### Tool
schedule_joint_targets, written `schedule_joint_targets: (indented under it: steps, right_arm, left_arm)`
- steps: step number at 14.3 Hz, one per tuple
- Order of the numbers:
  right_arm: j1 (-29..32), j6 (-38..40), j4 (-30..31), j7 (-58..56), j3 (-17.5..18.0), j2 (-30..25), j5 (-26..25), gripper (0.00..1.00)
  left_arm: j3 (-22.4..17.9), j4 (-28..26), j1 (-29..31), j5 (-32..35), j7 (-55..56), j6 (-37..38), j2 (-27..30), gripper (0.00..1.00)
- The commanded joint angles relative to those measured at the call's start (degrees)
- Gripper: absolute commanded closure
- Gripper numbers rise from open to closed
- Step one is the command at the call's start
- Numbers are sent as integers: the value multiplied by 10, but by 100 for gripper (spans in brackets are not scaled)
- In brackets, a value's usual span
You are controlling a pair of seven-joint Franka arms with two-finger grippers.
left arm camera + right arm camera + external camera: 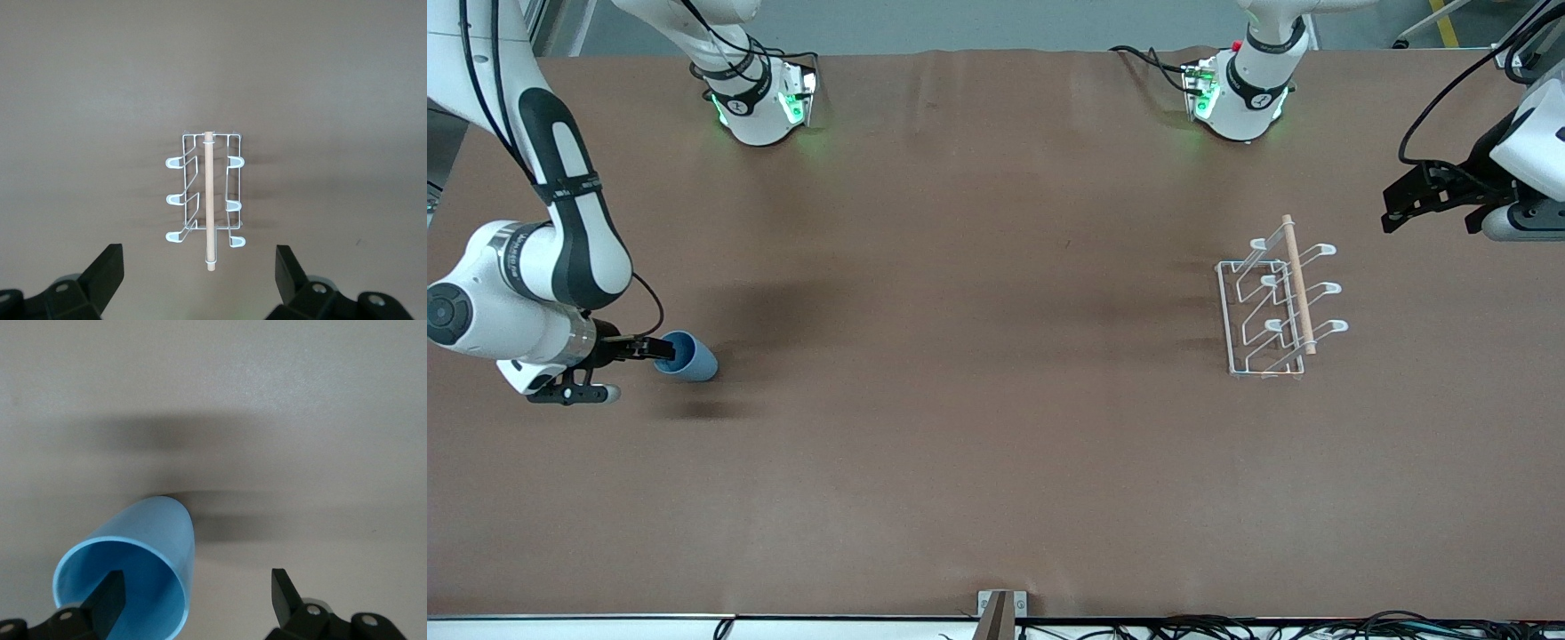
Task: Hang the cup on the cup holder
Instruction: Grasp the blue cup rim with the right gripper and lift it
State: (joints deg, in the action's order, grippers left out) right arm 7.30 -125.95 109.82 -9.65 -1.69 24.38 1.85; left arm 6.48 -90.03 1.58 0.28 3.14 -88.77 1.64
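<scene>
Plastic, light and slick, the blue cup (690, 358) stands upright near the table's right-arm edge, your right gripper (660, 348) open astride its rim — pinch that wall gently; left gripper (200, 275) waits open above the cup holder (1276, 304).

A robotics lab bench: two white arm bases (760, 98) with green status lights bolted along the top of the frame; a plain brown table cover (960, 444); bundled black cables (1316, 622) along the bottom right edge.
</scene>
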Motion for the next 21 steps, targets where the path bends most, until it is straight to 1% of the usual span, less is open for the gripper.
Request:
schedule_joint_targets:
  steps: [1, 2, 3, 4, 8, 9, 11, 12, 14, 15, 16, 19, 21]
  right_arm:
    - [-3, -15, 6, -9, 2, -3, 9, 63]
    - [-5, -27, 6, -8, 2, 1, 9, 82]
    - [-4, -39, 7, -8, 2, 3, 10, 90]
    - [-5, -40, 7, -8, 3, 3, 10, 95]
    - [-6, -28, 7, -7, 3, 0, 10, 97]
    - [-8, -4, 5, -7, 4, -6, 10, 97]
    - [-23, 38, 3, -4, 10, -48, 10, 97]
    - [-40, 54, 2, 1, 10, -66, 10, 97]
    - [-72, 64, 3, 27, 11, -97, 17, 96]
    - [-89, 75, 2, 46, 12, -107, 36, 96]
    - [-112, 88, 1, 68, 12, -114, 76, 97]
    - [-162, 88, 0, 91, 12, -125, 190, 96]
    - [-184, 88, -3, 90, 12, -128, 307, 96]
  left_arm:
    - [2, 14, 4, -1, -9, 3, -7, 0]
    - [2, 15, 4, -2, -9, 3, -7, 0]
    - [2, 14, 4, -1, -9, 3, -7, 0]
    - [2, 14, 4, -1, -9, 3, -7, 0]
    - [2, 14, 4, 0, -9, 3, -8, 0]
    - [2, 15, 4, -1, -9, 3, -7, 0]
    - [2, 15, 4, -1, -9, 3, -7, 0]
    - [2, 14, 4, -1, -9, 3, -7, 0]
    - [2, 15, 4, -2, -9, 3, -7, 0]
    - [2, 15, 4, -2, -9, 2, -8, 0]
    - [2, 15, 4, -2, -9, 2, -8, 0]
    - [3, 14, 1, -3, -7, 1, -8, 0]
    - [5, 15, -6, -3, -6, -1, -9, 0]
